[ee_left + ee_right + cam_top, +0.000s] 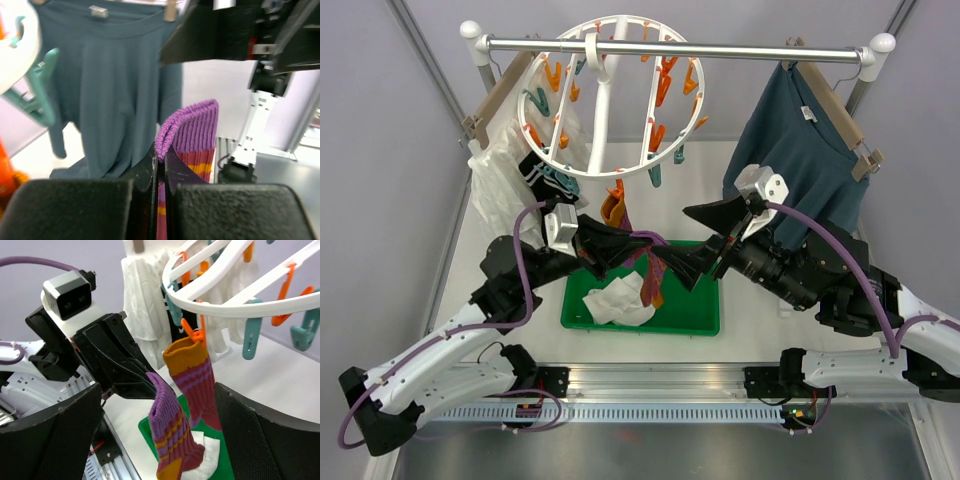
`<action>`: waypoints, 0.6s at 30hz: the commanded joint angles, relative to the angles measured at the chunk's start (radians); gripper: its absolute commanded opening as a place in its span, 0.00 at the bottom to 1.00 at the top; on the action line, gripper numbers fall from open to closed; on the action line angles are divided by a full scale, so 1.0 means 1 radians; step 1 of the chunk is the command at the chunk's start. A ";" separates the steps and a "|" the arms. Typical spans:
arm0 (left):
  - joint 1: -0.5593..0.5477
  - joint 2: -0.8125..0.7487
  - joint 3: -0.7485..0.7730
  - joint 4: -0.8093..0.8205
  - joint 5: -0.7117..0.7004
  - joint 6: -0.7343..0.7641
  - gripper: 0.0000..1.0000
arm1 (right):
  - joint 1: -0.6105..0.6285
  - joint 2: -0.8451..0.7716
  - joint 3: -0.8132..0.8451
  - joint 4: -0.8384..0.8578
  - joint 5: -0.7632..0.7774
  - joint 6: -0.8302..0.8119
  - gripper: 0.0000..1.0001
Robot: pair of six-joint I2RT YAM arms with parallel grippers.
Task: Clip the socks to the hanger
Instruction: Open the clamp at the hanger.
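Left gripper [160, 167] pinched tight on the purple cuff of the striped sock [167, 435]; sock hangs long-axis down from its tips, toe over the green tray [705, 322]. Right gripper [703, 243] spread wide, one finger either side of that sock, no contact visible. The hanger [240, 307] lies above and beyond the left tips; a matching sock [192, 372] already hangs on an orange clip [192, 332] just beside. Left arm nearer; judged next: raise cuff to a free clip. White tabletop [730, 170] below; teal shirt [800, 140] close behind the right arm.
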 commanded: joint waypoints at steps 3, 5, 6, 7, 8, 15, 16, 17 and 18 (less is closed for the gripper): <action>-0.002 0.053 0.032 -0.005 -0.195 -0.076 0.02 | 0.002 -0.005 0.025 0.054 0.127 -0.057 0.98; -0.002 0.072 0.041 -0.008 -0.276 -0.110 0.02 | 0.002 0.005 0.035 0.051 0.173 -0.081 0.98; -0.002 0.088 0.046 -0.017 -0.314 -0.123 0.02 | 0.000 0.024 0.041 0.044 0.212 -0.087 0.98; -0.002 0.096 0.058 -0.031 -0.359 -0.148 0.02 | 0.002 0.036 0.050 0.036 0.234 -0.094 0.98; 0.000 0.099 0.058 -0.049 -0.455 -0.159 0.02 | 0.002 0.059 0.062 0.025 0.250 -0.101 0.98; -0.002 0.066 0.026 -0.074 -0.772 -0.206 0.02 | -0.001 0.068 0.035 0.068 0.363 -0.150 0.91; -0.002 0.058 0.027 -0.082 -0.795 -0.203 0.02 | -0.001 0.067 0.030 0.074 0.375 -0.158 0.91; -0.002 0.053 0.032 -0.094 -0.853 -0.205 0.02 | -0.001 0.067 0.022 0.079 0.380 -0.188 0.90; -0.002 0.049 0.035 -0.120 -0.881 -0.205 0.02 | -0.003 0.068 0.021 0.080 0.374 -0.198 0.89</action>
